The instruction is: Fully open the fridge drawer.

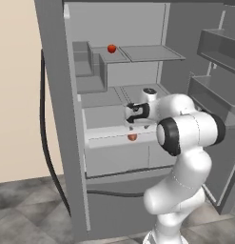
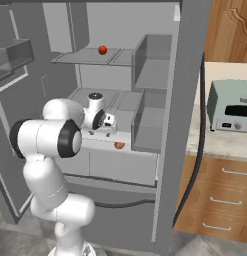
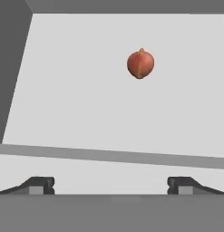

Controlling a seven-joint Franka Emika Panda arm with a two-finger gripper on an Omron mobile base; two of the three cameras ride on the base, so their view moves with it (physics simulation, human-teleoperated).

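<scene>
Fridge (image 1: 54, 119) stands with its door swung open. Fridge drawer (image 1: 107, 136) sits low in the cabinet, below the flat shelves, pulled partway out; its pale front lip runs side to side across nearly the full fridge width. Gripper (image 3: 111, 183) hovers over the drawer near the front lip, looking down into it; fingers (image 3: 38, 186) spread wide, holding nothing. A reddish round fruit (image 3: 140, 63) lies on the drawer floor, well apart from the fingertips. Judgement: drawer's long axis lies crosswise to the fingers; the lip lies just under them, so the pull runs straight outward toward the base.
</scene>
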